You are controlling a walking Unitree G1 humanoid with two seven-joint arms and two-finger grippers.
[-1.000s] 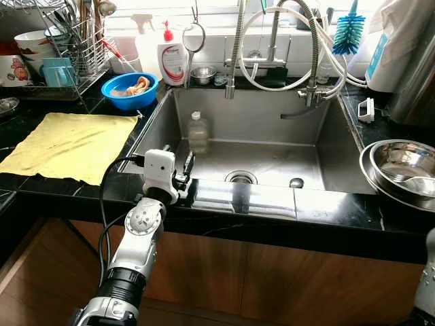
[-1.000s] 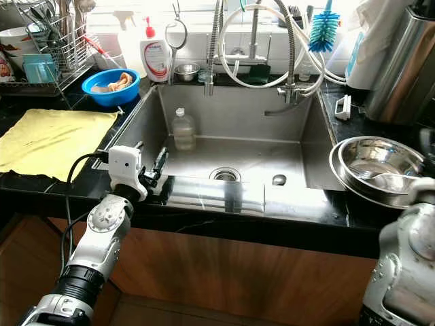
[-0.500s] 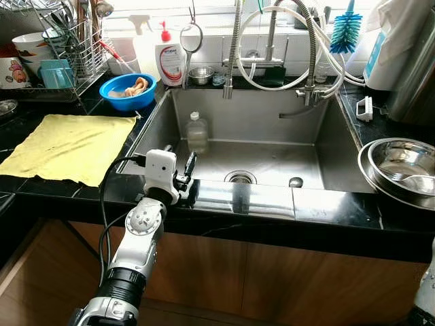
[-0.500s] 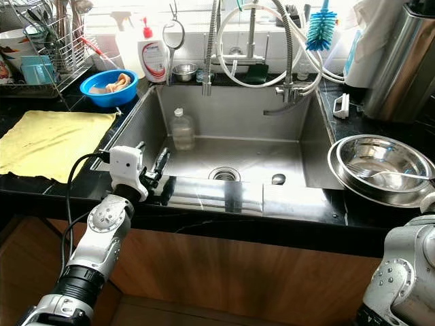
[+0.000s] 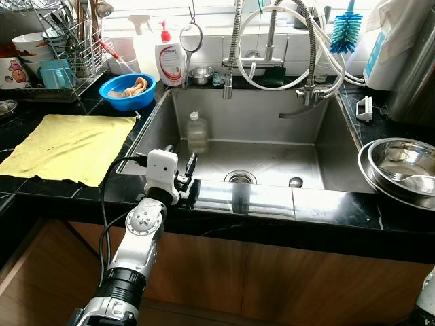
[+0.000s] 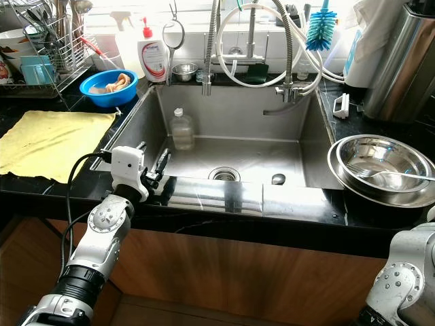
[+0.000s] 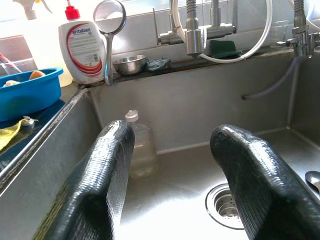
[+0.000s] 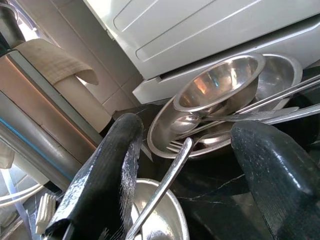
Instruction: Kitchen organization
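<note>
A steel sink (image 5: 326, 146) holds a clear plastic bottle (image 5: 197, 132) standing upright against its back left wall. My left gripper (image 5: 186, 167) rests at the sink's front left rim, open and holding nothing; in the left wrist view its fingers (image 7: 107, 165) frame the bottle (image 7: 140, 150) and the drain. On the right counter sit nested steel bowls (image 5: 401, 166) with a spoon inside. My right gripper (image 8: 192, 131) is open and low by that counter, looking over a spoon handle (image 8: 166, 184) and stacked steel dishes (image 8: 220, 85).
A yellow cloth (image 5: 71, 145) lies on the black counter left of the sink. Behind it are a blue bowl (image 5: 128, 90), a soap bottle (image 5: 171, 60) and a dish rack (image 5: 64, 47). Faucet hoses (image 5: 285, 47) and a blue brush (image 5: 343, 34) hang over the sink's back.
My right arm has dropped lower at the bottom right of the eye views. The left arm has stayed at the sink rim, and the camera shifted slightly.
</note>
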